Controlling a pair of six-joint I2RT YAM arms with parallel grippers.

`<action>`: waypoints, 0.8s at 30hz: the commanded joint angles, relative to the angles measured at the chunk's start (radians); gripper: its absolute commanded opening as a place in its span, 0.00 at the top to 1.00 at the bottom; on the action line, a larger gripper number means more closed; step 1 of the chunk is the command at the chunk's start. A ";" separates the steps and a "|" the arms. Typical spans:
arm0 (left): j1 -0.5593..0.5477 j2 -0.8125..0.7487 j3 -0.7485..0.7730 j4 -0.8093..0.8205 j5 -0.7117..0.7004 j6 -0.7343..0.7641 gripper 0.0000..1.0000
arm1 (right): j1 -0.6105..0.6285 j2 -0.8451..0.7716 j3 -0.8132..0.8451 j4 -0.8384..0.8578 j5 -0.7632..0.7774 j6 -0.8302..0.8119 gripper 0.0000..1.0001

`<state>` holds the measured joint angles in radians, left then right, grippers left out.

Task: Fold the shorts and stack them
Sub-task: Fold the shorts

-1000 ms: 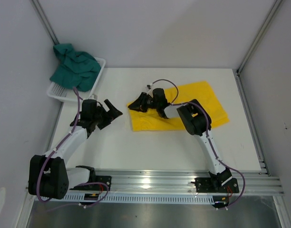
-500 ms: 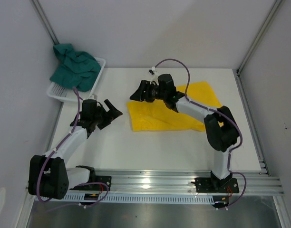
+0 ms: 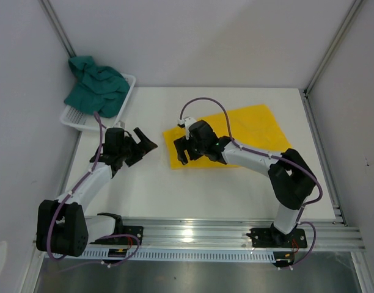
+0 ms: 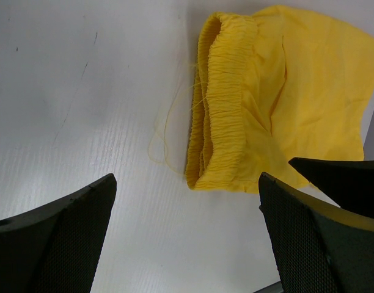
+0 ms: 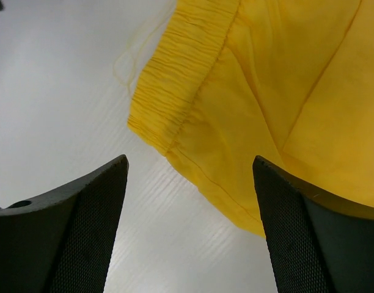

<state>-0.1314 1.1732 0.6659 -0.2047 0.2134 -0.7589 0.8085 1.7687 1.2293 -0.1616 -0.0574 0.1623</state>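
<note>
- The right gripper (image 3: 179,151) has its jaws spread wide with nothing between them. In its wrist view, the corner of the yellow shorts (image 5: 285,91) and bare bench show through the gap.
- It hangs over the left end of the yellow shorts, where the gathered waistband (image 5: 181,73) lies. Whether a fingertip touches the cloth cannot be told.
- The left gripper (image 3: 145,141) is also fully apart and holds nothing. It sits above bare bench (image 3: 175,189) just left of the yellow shorts and points toward them.
- In the left wrist view the waistband (image 4: 220,104) is doubled over, and a thin loose thread (image 4: 165,131) curls onto the bench beside it.
- The yellow shorts (image 3: 248,131) lie flat on the bench, right of centre, running diagonally toward the far right.
- The teal shorts (image 3: 95,85) sit crumpled in the white basket (image 3: 74,119) at the far left corner, spilling over its rim, well apart from both grippers.
</note>
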 commanded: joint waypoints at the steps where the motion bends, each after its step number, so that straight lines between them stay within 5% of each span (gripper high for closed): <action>1: 0.004 -0.021 0.020 -0.002 0.011 0.010 0.01 | 0.007 0.032 0.064 -0.050 0.096 -0.069 0.17; 7: 0.006 -0.037 0.018 -0.004 0.010 0.012 0.01 | 0.069 0.100 0.107 -0.070 0.228 -0.099 0.19; 13: 0.004 -0.009 -0.008 0.031 0.018 0.004 0.01 | 0.052 0.136 0.125 -0.053 0.235 -0.070 0.38; 17: -0.004 0.035 -0.023 0.070 0.030 -0.005 0.01 | -0.006 0.135 0.079 0.020 0.107 -0.001 0.52; 24: -0.097 0.120 -0.035 0.128 0.006 -0.031 0.01 | -0.100 0.181 0.015 0.109 -0.088 0.058 0.56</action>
<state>-0.1837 1.2709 0.6468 -0.1383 0.2161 -0.7666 0.7307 1.9144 1.2655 -0.1287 -0.0364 0.1791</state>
